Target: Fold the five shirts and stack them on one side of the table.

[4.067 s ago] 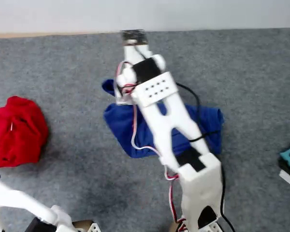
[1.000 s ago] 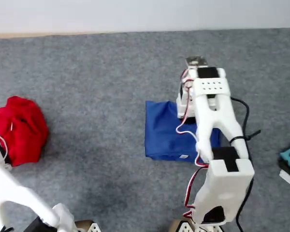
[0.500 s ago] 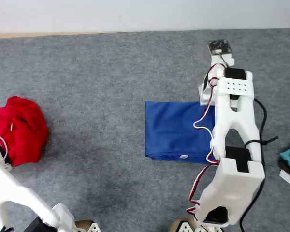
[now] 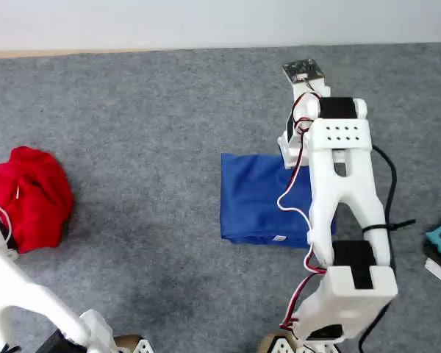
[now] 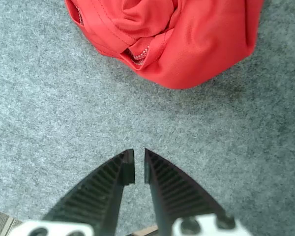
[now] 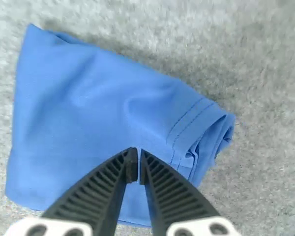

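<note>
Folded blue shirt [image 4: 253,195] lies flat on grey table [image 4: 132,110].

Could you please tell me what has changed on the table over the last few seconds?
The blue shirt went from a loose spread to a neat folded rectangle. The right hand swung from the shirt's left end to its right side, shut. The red shirt stayed bunched at the left.

readable text: none legible.
white tag [image 4: 279,237]: sits on the near hem of the blue shirt [image 4: 253,195]; its print is too small to read.
numbers, signs: none legible.
</note>
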You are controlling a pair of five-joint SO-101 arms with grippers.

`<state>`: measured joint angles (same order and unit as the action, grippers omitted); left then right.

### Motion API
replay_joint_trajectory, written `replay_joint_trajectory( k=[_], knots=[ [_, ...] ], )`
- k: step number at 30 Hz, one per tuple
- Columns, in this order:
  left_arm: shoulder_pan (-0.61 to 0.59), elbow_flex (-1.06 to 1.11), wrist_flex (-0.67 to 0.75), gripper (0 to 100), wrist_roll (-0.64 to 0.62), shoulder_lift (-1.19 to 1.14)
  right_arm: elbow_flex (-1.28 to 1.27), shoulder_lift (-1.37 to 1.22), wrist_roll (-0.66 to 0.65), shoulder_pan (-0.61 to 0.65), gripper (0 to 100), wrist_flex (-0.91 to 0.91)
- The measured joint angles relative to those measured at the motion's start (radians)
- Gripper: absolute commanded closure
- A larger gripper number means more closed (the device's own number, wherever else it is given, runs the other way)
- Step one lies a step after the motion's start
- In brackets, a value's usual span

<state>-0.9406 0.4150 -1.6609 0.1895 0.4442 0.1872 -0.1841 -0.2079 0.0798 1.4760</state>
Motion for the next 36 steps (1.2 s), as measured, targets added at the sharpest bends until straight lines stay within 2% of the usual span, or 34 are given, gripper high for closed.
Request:
replay_joint_trajectory(
  k=[6,10,14,20,29,33,36],
  knots=[
    [0.000,0.000,0.000,96,0.000,0.000,0.000,-0.095,-0.009,-0.018,98.9,-0.107],
    [0.000,0.000,0.000,96,0.000,0.000,0.000,-0.232,-0.012,-0.095,98.9,-0.221],
    [0.000,0.000,0.000,96,0.000,0.000,0.000,-0.299,-0.072,-0.153,98.9,-0.250],
    [0.000,0.000,0.000,96,0.000,0.000,0.078,-0.269,-0.100,-0.186,98.9,-0.204],
    [0.000,0.000,0.000,96,0.000,0.000,0.124,-0.118,-0.100,-0.058,98.9,-0.014],
    [0.000,0.000,0.000,96,0.000,0.000,0.104,-0.127,-0.103,-0.075,98.9,0.009],
    [0.000,0.000,0.000,96,0.000,0.000,0.069,-0.190,-0.106,-0.133,98.9,-0.012]
  ],
)
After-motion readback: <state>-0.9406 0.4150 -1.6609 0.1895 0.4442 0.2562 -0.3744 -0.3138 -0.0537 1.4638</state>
